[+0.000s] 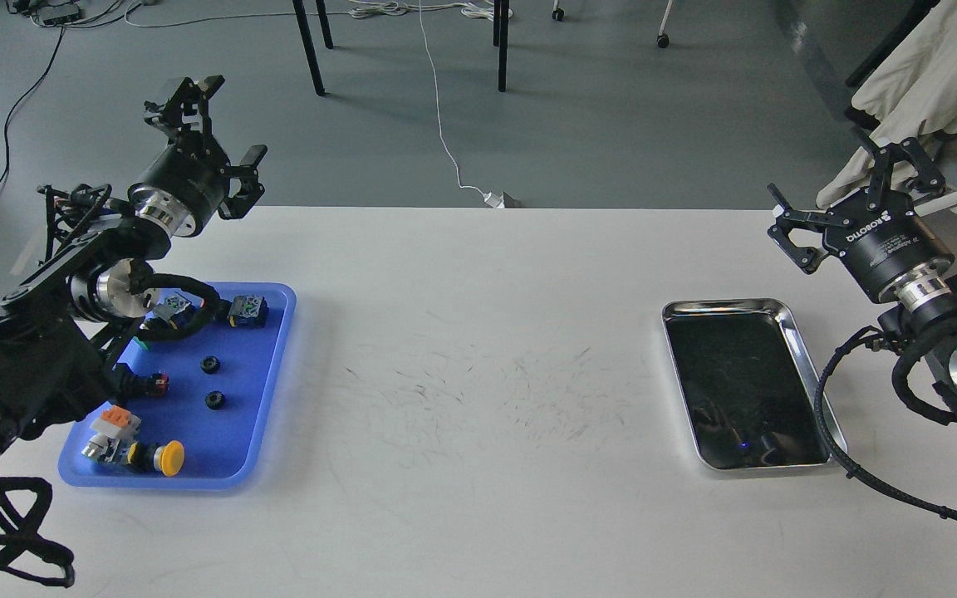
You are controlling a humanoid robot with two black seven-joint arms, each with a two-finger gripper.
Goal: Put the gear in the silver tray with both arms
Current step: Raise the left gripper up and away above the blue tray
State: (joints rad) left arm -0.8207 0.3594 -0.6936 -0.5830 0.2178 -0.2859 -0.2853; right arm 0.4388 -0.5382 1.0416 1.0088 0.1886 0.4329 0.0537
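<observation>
Two small black gears point(212, 382) lie in the blue tray point(275, 365) at lower left, below the left gripper point(225, 120), jaws wide. The silver tray point(794, 328) sits right, under the wide right gripper point(848, 187).

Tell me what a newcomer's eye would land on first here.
Probably the bright blue plastic tray of small parts at the white table's left edge, with a yellow push button at its near end. Next, the shiny, empty rectangular silver tray on the right, and the two black arms raised at either side.
</observation>
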